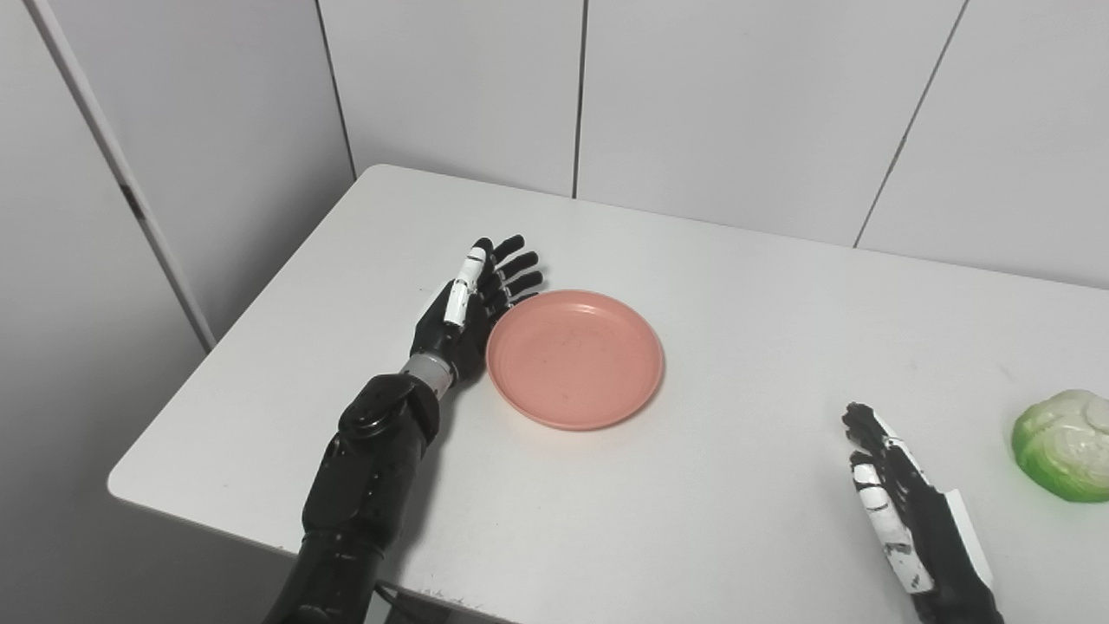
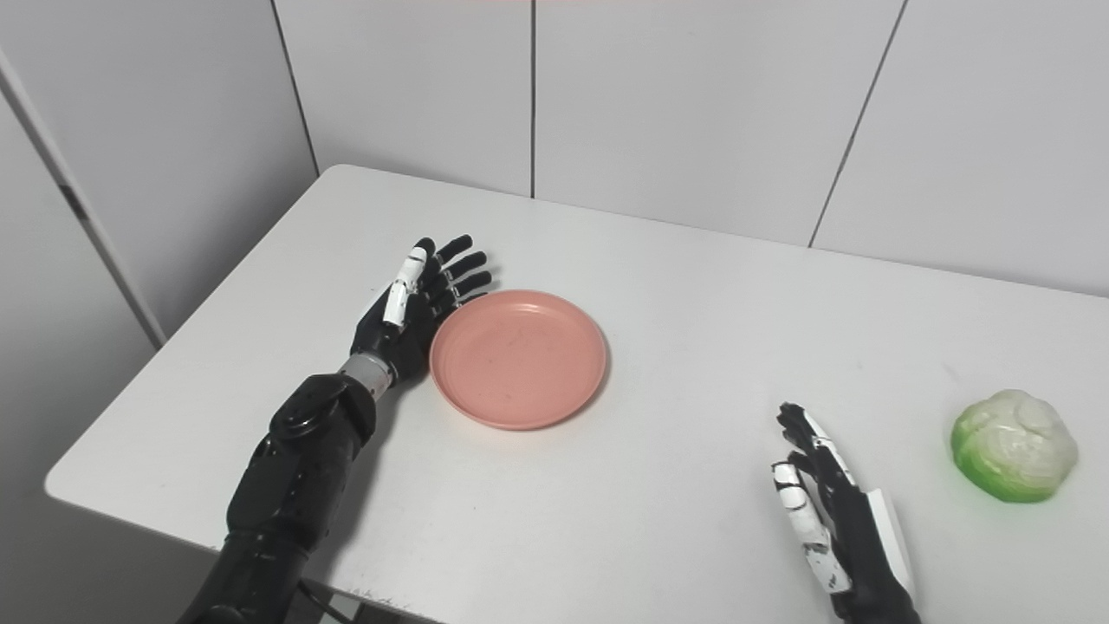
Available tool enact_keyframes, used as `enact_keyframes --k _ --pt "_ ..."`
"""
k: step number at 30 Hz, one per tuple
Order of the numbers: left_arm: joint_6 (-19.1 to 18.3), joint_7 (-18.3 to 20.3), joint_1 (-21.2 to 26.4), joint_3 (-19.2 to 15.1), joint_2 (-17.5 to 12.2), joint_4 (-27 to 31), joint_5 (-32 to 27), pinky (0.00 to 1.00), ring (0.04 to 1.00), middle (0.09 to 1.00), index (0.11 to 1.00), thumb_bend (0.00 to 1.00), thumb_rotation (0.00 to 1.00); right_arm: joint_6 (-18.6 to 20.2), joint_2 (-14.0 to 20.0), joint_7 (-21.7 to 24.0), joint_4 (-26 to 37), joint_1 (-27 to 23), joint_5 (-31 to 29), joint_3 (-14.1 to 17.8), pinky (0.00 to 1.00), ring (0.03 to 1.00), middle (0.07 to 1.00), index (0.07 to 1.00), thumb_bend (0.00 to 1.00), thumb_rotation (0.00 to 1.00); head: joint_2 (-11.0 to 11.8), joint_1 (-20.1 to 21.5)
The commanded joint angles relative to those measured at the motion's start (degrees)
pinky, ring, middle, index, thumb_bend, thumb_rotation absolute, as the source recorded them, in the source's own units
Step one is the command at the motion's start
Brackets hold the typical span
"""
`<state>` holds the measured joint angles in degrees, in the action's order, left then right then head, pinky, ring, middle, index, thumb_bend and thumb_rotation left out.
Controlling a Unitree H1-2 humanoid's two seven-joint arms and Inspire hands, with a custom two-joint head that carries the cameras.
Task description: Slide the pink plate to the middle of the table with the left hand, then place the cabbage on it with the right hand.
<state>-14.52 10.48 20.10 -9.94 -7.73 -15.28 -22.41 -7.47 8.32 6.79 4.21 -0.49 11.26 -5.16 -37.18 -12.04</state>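
Observation:
The pink plate (image 1: pixel 575 358) lies flat on the white table (image 1: pixel 736 286), left of the middle. My left hand (image 1: pixel 472 308) stands edge-on against the plate's left rim, palm facing the plate, fingers straight and spread, holding nothing. The green and white cabbage (image 2: pixel 1014 445) sits near the table's right side. My right hand (image 2: pixel 827 511) hovers low near the front edge, a short way left of the cabbage, open with fingers extended and empty.
White wall panels (image 1: pixel 745 104) rise close behind the table's far edge. The table's left edge (image 1: pixel 251 312) runs just beyond my left arm, with a grey wall and white strip past it.

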Motion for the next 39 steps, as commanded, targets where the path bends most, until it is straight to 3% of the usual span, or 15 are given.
enact_keyframes --k 1,10,20,28,39 --pt "-1.8 0.9 -0.5 1.3 0.5 1.3 0.1 0.84 0.859 0.871 0.863 0.4 1.0 0.5 -0.6 -0.5 -0.2 0.6 0.4 -0.6 0.86 0.894 0.892 0.89 0.36 1.0 -0.1 0.4" --pt "-6.0 0.4 -3.4 5.9 4.1 7.7 0.7 0.87 0.869 0.882 0.872 0.41 1.0 1.7 -1.3 -0.2 0.8 0.7 0.3 -1.3 0.87 0.902 0.905 0.899 0.39 1.0 -1.1 3.7" --pt "-7.3 -0.1 -6.1 8.6 6.7 11.9 1.4 0.86 0.87 0.882 0.87 0.41 1.0 3.4 -3.1 -0.8 1.7 0.7 1.5 -2.4 0.85 0.899 0.905 0.901 0.35 1.0 -2.6 12.6" --pt "-5.2 1.6 -7.6 8.1 6.7 10.3 1.0 0.86 0.873 0.889 0.88 0.42 1.0 3.8 -4.6 -1.6 0.5 0.0 2.6 -3.2 0.86 0.907 0.913 0.912 0.33 1.0 -2.8 19.2" --pt "-0.8 4.0 -7.9 7.0 5.5 5.4 1.0 0.87 0.875 0.89 0.879 0.45 1.0 5.0 -5.1 -2.2 1.9 -0.3 3.9 -3.3 0.87 0.915 0.922 0.924 0.31 1.0 -3.3 23.1"
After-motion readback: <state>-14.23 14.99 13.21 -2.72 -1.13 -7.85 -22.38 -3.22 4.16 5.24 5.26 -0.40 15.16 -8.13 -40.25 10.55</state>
